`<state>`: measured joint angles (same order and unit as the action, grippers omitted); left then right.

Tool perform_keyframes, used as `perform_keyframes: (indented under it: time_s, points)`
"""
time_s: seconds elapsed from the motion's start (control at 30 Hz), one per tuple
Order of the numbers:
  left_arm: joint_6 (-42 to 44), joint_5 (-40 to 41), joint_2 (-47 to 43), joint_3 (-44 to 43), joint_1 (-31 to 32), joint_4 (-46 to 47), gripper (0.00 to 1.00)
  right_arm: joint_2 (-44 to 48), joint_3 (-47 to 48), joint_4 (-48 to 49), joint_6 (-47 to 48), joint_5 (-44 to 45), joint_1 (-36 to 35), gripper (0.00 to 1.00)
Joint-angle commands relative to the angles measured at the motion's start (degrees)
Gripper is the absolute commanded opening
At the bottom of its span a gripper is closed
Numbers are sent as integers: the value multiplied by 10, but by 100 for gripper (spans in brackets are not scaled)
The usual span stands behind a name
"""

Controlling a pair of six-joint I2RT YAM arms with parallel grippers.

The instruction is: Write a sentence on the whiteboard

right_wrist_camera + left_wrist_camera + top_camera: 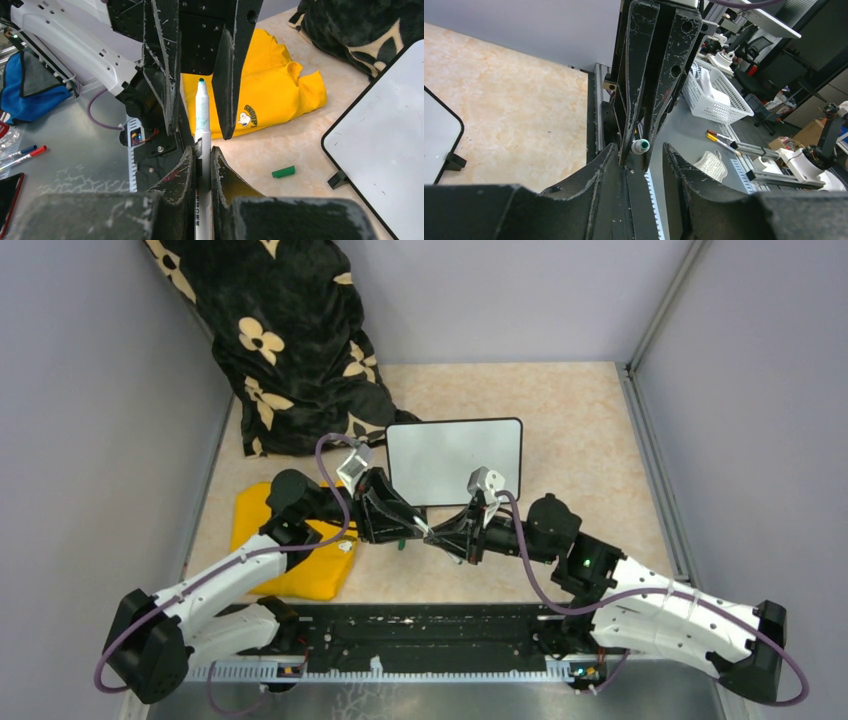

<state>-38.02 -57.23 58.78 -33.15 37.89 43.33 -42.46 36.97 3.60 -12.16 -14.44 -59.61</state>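
Note:
The whiteboard (453,460) stands on the table, blank; no sentence shows on it. Its edge also shows in the right wrist view (385,150) and the left wrist view (436,135). My right gripper (437,537) (202,150) is shut on a white marker (202,115) with a bare green tip. My left gripper (418,527) (640,150) is open, tip to tip with the right one in front of the board. Its fingers (227,75) stand either side of the marker's tip (641,145) without touching it. A green cap (283,172) lies on the table.
A yellow garment (290,550) lies at the near left, under the left arm. A black flowered blanket (290,340) is heaped at the far left, touching the board's corner. Grey walls close in the left, back and right. A black rail (430,635) runs along the near edge.

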Motion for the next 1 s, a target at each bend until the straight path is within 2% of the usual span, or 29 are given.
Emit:
perform_keyframes:
  time_s: [0.0, 0.3, 0.6, 0.67, 0.8, 0.83, 0.9, 0.97]
  points:
    - [-8, -19, 4, -1, 2, 33, 44, -3, 8, 35, 1, -14, -3, 0]
    - [-8, -18, 1, 2, 2, 37, 40, -18, 3, 50, -4, -24, -3, 0]
    - [-5, -16, 0, 4, 2, 36, 10, -19, 3, 51, -5, -23, -3, 0]
    - [-4, -14, 0, 4, 2, 34, 0, -19, 3, 51, -6, -23, -3, 0]
    - [-6, 2, 0, 8, 2, 32, 0, -17, 5, 48, -15, -19, -3, 0]
    - [-8, 11, -2, 10, 2, 34, 0, -16, 5, 47, -19, -12, -3, 8]
    - [-21, 34, -7, 16, 2, 46, 0, -7, 6, 46, -29, 3, -3, 32]
    - [-37, 67, -17, 22, 2, 63, 0, 9, 6, 42, -37, 30, -3, 45]
